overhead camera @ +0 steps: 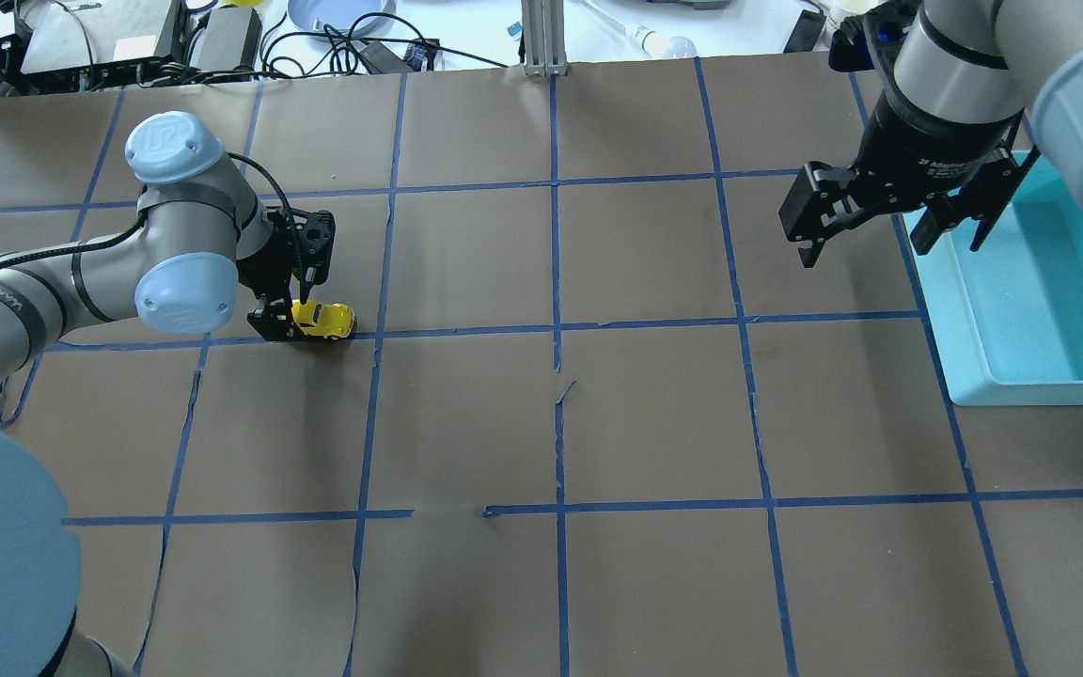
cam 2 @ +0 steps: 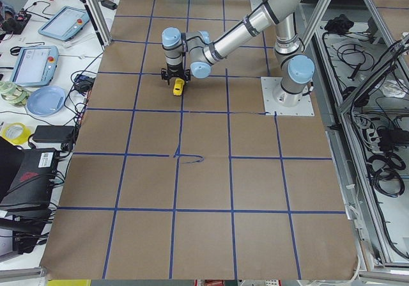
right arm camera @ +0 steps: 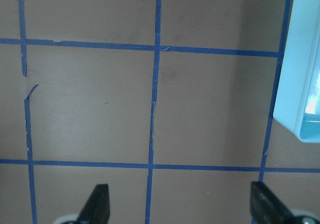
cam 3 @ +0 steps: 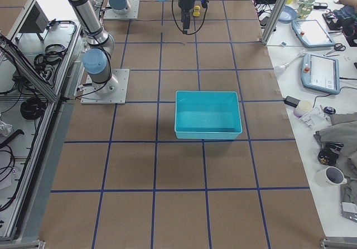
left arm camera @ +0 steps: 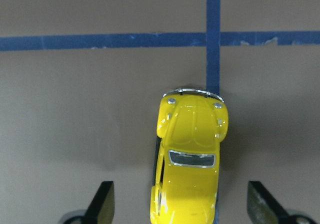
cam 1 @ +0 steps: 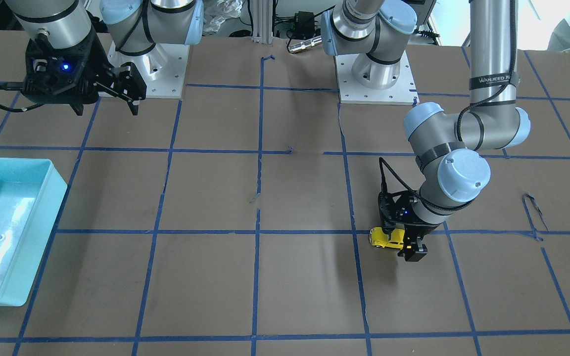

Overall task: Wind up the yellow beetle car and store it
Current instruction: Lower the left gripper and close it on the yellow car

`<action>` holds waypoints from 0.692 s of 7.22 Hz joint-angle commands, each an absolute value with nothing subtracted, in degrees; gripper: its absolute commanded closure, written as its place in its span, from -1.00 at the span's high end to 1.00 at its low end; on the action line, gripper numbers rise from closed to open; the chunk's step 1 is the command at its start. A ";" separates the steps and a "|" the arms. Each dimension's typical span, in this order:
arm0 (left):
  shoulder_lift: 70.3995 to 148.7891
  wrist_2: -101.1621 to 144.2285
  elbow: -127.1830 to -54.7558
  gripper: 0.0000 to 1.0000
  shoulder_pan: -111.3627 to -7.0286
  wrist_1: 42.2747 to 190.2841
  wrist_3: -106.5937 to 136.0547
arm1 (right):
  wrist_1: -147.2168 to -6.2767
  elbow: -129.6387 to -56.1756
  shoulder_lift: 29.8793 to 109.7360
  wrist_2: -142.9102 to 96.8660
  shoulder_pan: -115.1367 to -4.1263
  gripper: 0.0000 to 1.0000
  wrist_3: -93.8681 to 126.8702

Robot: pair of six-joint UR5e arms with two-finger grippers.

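The yellow beetle car [overhead camera: 325,320] stands on its wheels on the brown table, on a blue tape line at the left. It also shows in the front view [cam 1: 385,238] and, from above, in the left wrist view [left arm camera: 190,159]. My left gripper [overhead camera: 295,315] is down at the table and open, with its fingers [left arm camera: 102,206] on either side of the car's rear and clear gaps between them and the car. My right gripper [overhead camera: 880,235] is open and empty. It hangs above the table beside the teal bin, and its fingertips [right arm camera: 97,204] show over bare table.
A teal plastic bin [overhead camera: 1049,282] stands on the table at the right and holds nothing; it also shows in the front view [cam 1: 8,227] and the right wrist view [right arm camera: 305,83]. Blue tape lines grid the brown table. Both arm bases stand at the robot's side [cam 1: 374,84].
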State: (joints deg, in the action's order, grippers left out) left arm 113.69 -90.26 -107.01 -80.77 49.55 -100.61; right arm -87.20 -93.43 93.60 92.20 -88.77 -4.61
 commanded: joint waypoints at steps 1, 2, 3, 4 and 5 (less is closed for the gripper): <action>114.17 -90.18 -107.05 0.33 -80.77 49.48 -102.55 | -87.27 -93.43 93.60 92.20 -88.77 1.00 -4.66; 114.34 -90.18 -107.05 0.29 -80.77 49.48 -102.57 | -87.01 -93.43 93.60 92.20 -88.77 1.00 -4.57; 114.61 -90.26 -106.88 0.27 -80.77 49.31 -102.57 | -87.36 -93.43 93.60 92.20 -88.77 1.00 -4.66; 114.70 -90.26 -106.79 -0.07 -80.77 49.22 -102.57 | -87.10 -93.43 93.60 92.20 -88.77 1.00 -4.57; 114.70 -90.26 -106.79 -0.35 -80.77 49.22 -102.66 | -87.10 -93.43 93.60 92.20 -88.77 1.00 -4.57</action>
